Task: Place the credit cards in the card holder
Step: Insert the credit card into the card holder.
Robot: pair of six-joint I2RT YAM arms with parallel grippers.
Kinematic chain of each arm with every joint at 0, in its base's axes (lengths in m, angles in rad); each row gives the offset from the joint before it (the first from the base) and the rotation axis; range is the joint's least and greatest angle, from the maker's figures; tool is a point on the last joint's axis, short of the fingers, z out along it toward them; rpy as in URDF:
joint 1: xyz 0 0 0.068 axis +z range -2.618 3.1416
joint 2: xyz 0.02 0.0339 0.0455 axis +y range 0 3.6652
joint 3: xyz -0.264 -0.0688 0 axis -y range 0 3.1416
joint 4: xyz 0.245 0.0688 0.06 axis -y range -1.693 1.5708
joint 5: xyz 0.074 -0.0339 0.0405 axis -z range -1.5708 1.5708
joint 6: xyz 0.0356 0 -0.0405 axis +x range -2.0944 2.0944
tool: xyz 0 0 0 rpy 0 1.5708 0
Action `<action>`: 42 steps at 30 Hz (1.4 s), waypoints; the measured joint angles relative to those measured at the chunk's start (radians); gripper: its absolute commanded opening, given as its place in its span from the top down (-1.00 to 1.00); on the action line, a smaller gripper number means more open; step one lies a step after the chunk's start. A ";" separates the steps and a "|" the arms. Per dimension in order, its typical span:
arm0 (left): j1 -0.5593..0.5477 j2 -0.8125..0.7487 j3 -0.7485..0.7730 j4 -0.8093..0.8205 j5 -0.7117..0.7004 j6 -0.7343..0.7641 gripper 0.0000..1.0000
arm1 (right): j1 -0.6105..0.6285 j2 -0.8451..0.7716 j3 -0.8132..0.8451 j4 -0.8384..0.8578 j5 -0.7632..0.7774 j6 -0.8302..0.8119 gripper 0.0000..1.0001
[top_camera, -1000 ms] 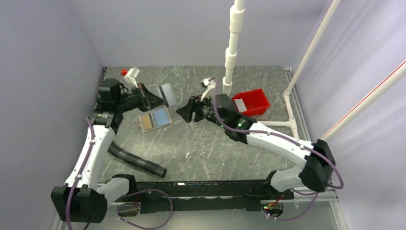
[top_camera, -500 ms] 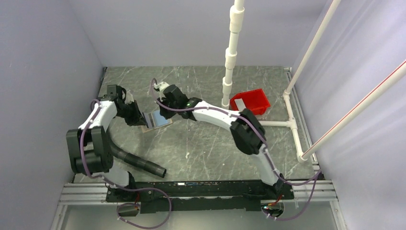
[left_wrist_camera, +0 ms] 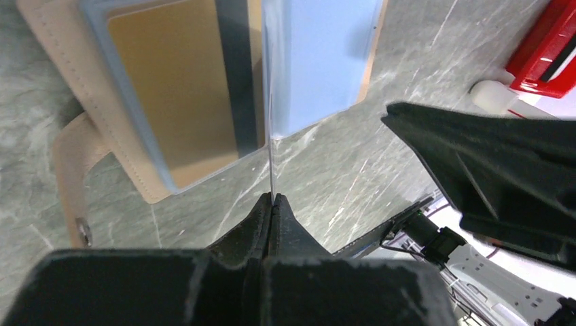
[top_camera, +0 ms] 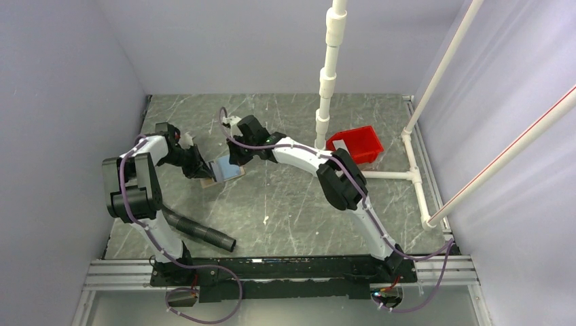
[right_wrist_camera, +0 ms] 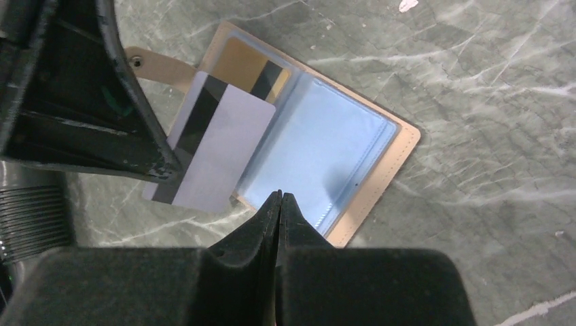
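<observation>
left gripper (left_wrist_camera: 272, 198) has its fingers clamped on one edge of a credit card (right_wrist_camera: 217, 146), pale with a dark stripe. the card hangs tilted over the left half of the card holder (right_wrist_camera: 326, 156). my guess is the tilt is there so the free edge can slide under a clear sleeve.

the card holder lies open and flat, left of centre and toward the far side of the table (top_camera: 285, 204). its bluish-grey inside faces up and its snap tab (right_wrist_camera: 153, 64) sticks out on the left gripper's side. a gold card (right_wrist_camera: 244, 64) sits in the left pocket already.

right gripper (right_wrist_camera: 280, 198) reaches in from the right, fingers closed tip to tip with nothing visible between them. the tips sit at the edge of the right-hand sleeve. my read is that it's there to pin the holder so it won't skid when the card pushes in. whether it truly touches, can't tell.

the table is dark grey-green marble pattern, streaked white, and probably slick, so pinning would make sense. a red tray (top_camera: 356, 144) sits to the right, beside the foot of a white pipe post (top_camera: 326, 81). there's a pale flat thing in it, maybe another card, too small to tell. a black ribbed hose (top_camera: 197, 231) lies near left. plain lilac walls close in left, right and far.
</observation>
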 measured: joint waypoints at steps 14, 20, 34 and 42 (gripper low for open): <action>0.045 0.076 -0.003 0.032 0.122 -0.001 1.00 | -0.047 0.091 0.005 0.014 -0.173 -0.060 1.00; 0.047 0.077 -0.003 0.032 0.123 0.001 1.00 | -0.047 0.124 0.057 -0.003 -0.213 -0.098 1.00; 0.052 0.158 0.049 0.010 0.176 0.031 1.00 | -0.071 0.161 0.126 -0.056 -0.245 -0.123 1.00; 0.051 0.159 0.049 0.029 0.193 0.030 1.00 | -0.086 0.169 0.142 -0.070 -0.239 -0.127 1.00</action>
